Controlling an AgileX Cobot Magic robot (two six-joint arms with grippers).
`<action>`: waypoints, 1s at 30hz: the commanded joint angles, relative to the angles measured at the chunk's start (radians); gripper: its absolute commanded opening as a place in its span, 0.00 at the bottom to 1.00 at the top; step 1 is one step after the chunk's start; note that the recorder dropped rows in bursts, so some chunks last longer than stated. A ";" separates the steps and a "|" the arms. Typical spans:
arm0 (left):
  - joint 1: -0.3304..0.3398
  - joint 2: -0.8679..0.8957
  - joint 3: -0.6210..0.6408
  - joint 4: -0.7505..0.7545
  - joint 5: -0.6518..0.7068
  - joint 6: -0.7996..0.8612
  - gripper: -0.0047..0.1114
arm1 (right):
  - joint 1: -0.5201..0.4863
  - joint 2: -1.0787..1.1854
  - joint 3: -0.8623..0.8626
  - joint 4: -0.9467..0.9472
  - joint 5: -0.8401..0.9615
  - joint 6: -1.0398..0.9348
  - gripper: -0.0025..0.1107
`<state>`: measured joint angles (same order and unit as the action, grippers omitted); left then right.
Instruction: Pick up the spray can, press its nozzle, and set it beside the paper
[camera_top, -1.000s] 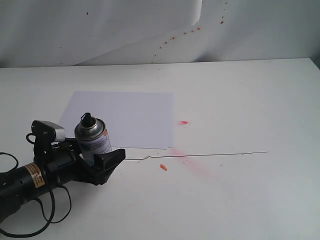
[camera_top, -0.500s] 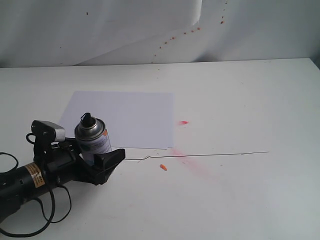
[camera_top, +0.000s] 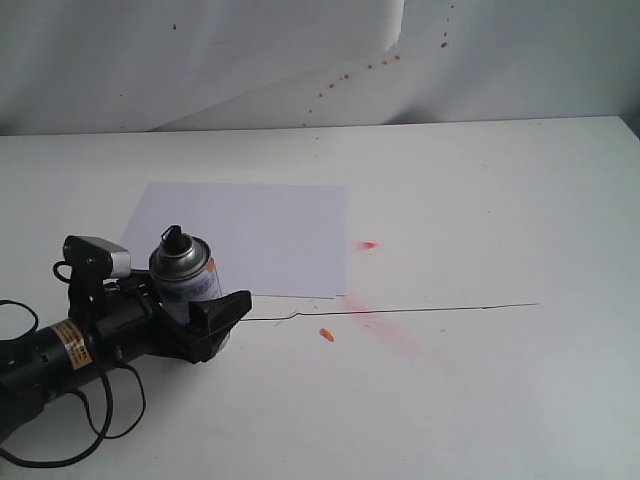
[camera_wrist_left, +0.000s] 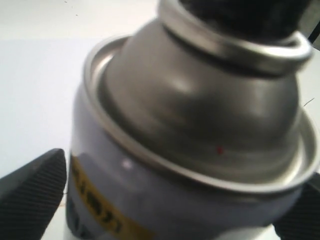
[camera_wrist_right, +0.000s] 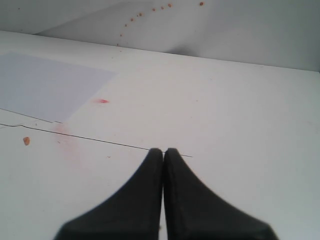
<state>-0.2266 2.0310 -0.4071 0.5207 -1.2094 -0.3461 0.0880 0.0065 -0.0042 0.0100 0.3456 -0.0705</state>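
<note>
Spray can (camera_top: 186, 277) upright just beside the paper's (camera_top: 250, 235) near edge, between the left gripper's (camera_top: 197, 305) wide-spread jaws; right gripper (camera_wrist_right: 163, 155) jaws pressed together above the surface (camera_top: 480, 380).

Spray can (camera_top: 186, 275) silver above, white with orange patch below; black nozzle (camera_top: 174, 239); bluish-white paper (camera_top: 250, 235); white table (camera_top: 480, 200), red smears (camera_top: 367, 245).

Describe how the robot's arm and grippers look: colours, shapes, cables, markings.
The left arm is a black tube with a yellow label, loose black cables and a grey wrist camera. The left gripper has ribbed black wedge fingers; the right gripper has smooth black tapered ones.
</note>
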 joint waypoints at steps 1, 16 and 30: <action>-0.006 -0.003 -0.004 -0.008 -0.012 -0.008 0.85 | -0.007 -0.006 0.004 0.001 -0.005 -0.001 0.02; -0.006 -0.003 -0.004 -0.010 -0.012 -0.012 0.04 | -0.007 -0.006 0.004 0.001 -0.005 -0.001 0.02; -0.006 -0.121 -0.004 -0.013 0.156 0.028 0.04 | -0.007 -0.006 0.004 0.001 -0.005 -0.001 0.02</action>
<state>-0.2266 1.9801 -0.4071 0.5154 -1.1152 -0.3461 0.0880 0.0065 -0.0042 0.0100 0.3456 -0.0705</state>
